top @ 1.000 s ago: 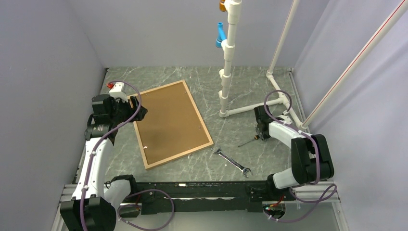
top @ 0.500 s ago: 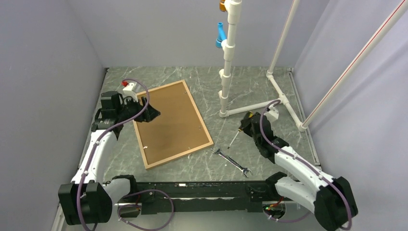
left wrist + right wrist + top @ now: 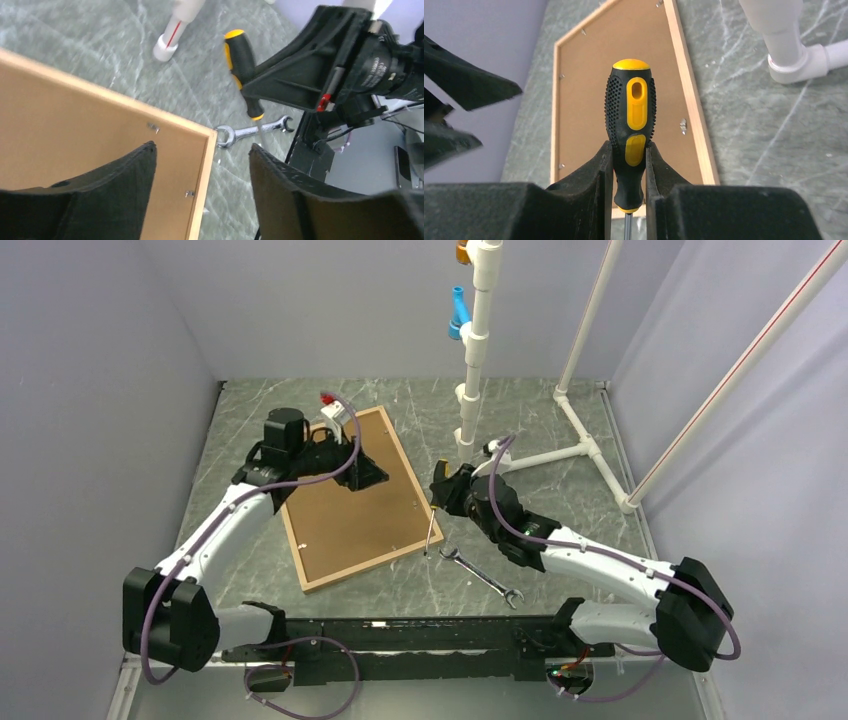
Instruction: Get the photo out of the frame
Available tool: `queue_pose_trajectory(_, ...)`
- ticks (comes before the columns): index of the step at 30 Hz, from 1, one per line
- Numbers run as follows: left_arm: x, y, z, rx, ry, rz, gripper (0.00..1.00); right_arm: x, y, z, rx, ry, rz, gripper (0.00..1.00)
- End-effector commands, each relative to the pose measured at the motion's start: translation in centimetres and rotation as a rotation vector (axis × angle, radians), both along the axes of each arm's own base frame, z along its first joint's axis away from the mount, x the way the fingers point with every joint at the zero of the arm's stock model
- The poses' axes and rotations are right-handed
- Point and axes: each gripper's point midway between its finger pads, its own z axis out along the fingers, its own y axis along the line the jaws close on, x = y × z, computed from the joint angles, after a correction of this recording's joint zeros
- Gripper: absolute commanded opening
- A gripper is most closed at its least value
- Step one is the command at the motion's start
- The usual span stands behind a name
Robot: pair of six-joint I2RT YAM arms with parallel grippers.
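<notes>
Thin light-wood rectangular frame (image 3: 373, 562), face-down toward tabletop's (image 3: 560, 410) left edge: prob. light, stiff. Pry at small metal tabs (image 3: 683, 125). L gripper (image 3: 202, 165) jaws apart; R gripper (image 3: 629, 150) clamped on yellow-black screwdriver (image 3: 636, 105).

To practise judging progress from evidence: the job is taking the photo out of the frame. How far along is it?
Done: the right jaws are shut on the screwdriver, its tip by the edge of the frame. In hand: the left jaws hang open above the backing board. Left: the board sits in the frame, clips in place; the photo is not visible, so nothing is out yet.
</notes>
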Motion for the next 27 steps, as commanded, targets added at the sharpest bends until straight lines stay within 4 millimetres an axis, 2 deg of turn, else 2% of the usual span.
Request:
queue_pose_trajectory(1,-1.0,-2.9,1.4,-0.121,-0.105,-0.112,0.75,2.0,1.4,6.2,0.182,-0.093,-0.071,0.00)
queue_pose_trajectory(3,-2.7,-3.9,2.7,-0.172,-0.143,-0.209,0.82,2.1,2.0,7.3,0.227,-0.116,-0.077,0.00)
queue_pose_trajectory(6,-3.3,-3.8,1.6,-0.111,-0.189,-0.201,0.86,2.0,3.1,8.6,0.274,-0.141,-0.066,0.00)
queue_pose_trajectory(9,-4.8,-4.5,0.0,-0.061,-0.136,-0.268,0.85,1.7,4.6,9.6,0.298,-0.165,-0.046,0.00)
queue_pose_trajectory(12,-6.2,-6.0,-0.7,-0.044,-0.110,-0.347,0.83,1.8,6.0,10.7,0.311,-0.188,-0.030,0.00)
queue_pose_trajectory(16,-5.5,-5.9,-2.2,0.030,-0.077,-0.331,0.73,1.3,6.5,12.1,0.331,-0.209,-0.029,0.00)
queue_pose_trajectory(18,-5.5,-6.0,-2.0,0.029,-0.082,-0.333,0.64,1.0,6.5,12.3,0.330,-0.210,-0.036,0.00)
queue_pose_trajectory(19,-5.4,-6.0,-1.8,0.028,-0.089,-0.331,0.57,0.8,6.5,12.3,0.330,-0.205,-0.038,0.00)
queue_pose_trajectory(22,-4.9,-5.4,-1.8,0.079,-0.147,-0.318,0.24,0.5,6.2,11.6,0.316,-0.174,-0.045,0.00)
queue_pose_trajectory(25,-4.5,-4.9,-1.9,0.114,-0.181,-0.293,0.02,-0.2,6.4,11.3,0.285,-0.180,0.006,0.00)
queue_pose_trajectory(26,-4.5,-4.7,-2.0,0.122,-0.192,-0.286,0.00,-0.4,6.5,11.2,0.258,-0.186,0.029,0.00)
queue_pose_trajectory(27,-4.5,-4.6,-2.1,0.131,-0.200,-0.281,0.00,-0.8,6.6,11.0,0.211,-0.187,0.060,0.11)
